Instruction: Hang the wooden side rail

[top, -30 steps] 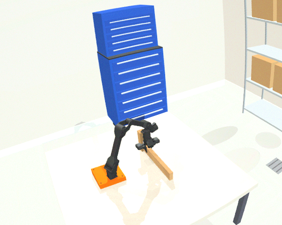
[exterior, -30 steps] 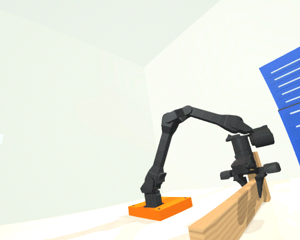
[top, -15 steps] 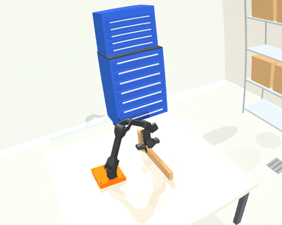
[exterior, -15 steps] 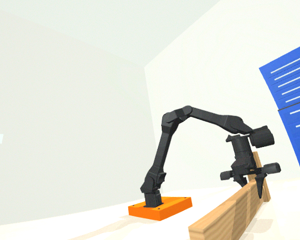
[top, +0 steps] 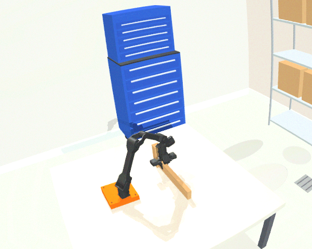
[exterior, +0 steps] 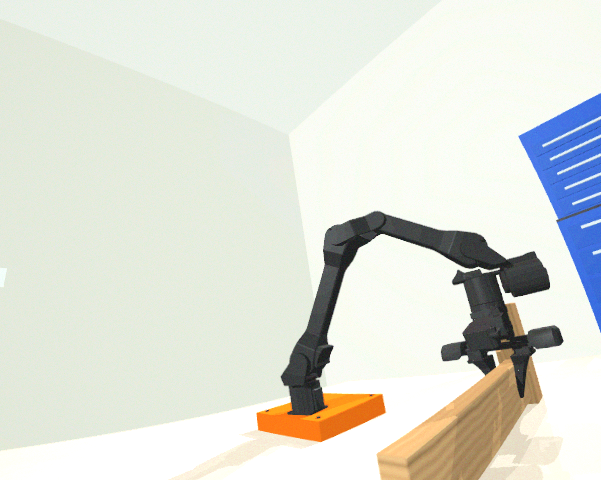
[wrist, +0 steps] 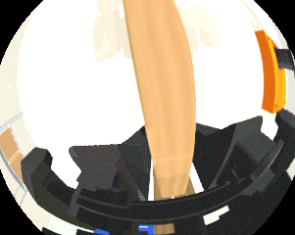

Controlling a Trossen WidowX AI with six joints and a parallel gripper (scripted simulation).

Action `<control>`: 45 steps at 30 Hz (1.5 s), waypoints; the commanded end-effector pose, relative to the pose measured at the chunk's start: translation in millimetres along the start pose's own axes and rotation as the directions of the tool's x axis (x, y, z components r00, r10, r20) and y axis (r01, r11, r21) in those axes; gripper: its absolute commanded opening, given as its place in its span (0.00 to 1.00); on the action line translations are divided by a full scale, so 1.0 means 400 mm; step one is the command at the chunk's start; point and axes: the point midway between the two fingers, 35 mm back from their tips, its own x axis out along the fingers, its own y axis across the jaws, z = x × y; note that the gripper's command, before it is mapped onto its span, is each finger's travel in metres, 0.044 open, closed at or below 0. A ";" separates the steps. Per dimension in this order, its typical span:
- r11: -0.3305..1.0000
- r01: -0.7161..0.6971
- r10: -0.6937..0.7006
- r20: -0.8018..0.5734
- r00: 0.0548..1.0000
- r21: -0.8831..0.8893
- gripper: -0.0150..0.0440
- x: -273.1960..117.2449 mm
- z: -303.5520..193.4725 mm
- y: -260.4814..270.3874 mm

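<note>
The wooden side rail (top: 176, 179) (exterior: 460, 419) (wrist: 162, 64) runs from the headboard post toward the front of the table. Its far end is low at the table; whether it touches cannot be told. The upright headboard post (top: 154, 149) (exterior: 533, 379) stands behind my gripper. My gripper (top: 162, 166) (exterior: 504, 381) (wrist: 172, 134) points down and is shut on the rail near its post end, one finger on each side. The rail's post end is close against the post in the exterior view. The hooks, pins and slot are hidden by the gripper and the wood.
The arm's orange base (top: 111, 196) (exterior: 290, 428) (wrist: 270, 73) is on the white table (top: 220, 198), left of the rail. A blue drawer cabinet (top: 150, 77) (exterior: 582, 180) stands behind the table. A shelf unit with boxes (top: 289, 80) is at the far right.
</note>
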 end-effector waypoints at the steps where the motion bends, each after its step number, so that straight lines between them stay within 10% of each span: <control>1: 1.000 -0.003 0.003 -0.005 1.000 -0.001 0.25 0.001 -0.001 0.002; 9: 1.000 -0.003 0.003 -0.005 1.000 -0.001 0.25 0.004 -0.001 0.002; 26: 1.000 -0.002 0.002 -0.003 1.000 -0.001 1.00 -0.064 0.000 0.000; 45: 1.000 0.000 0.000 0.000 1.000 0.004 1.00 -0.096 0.067 0.000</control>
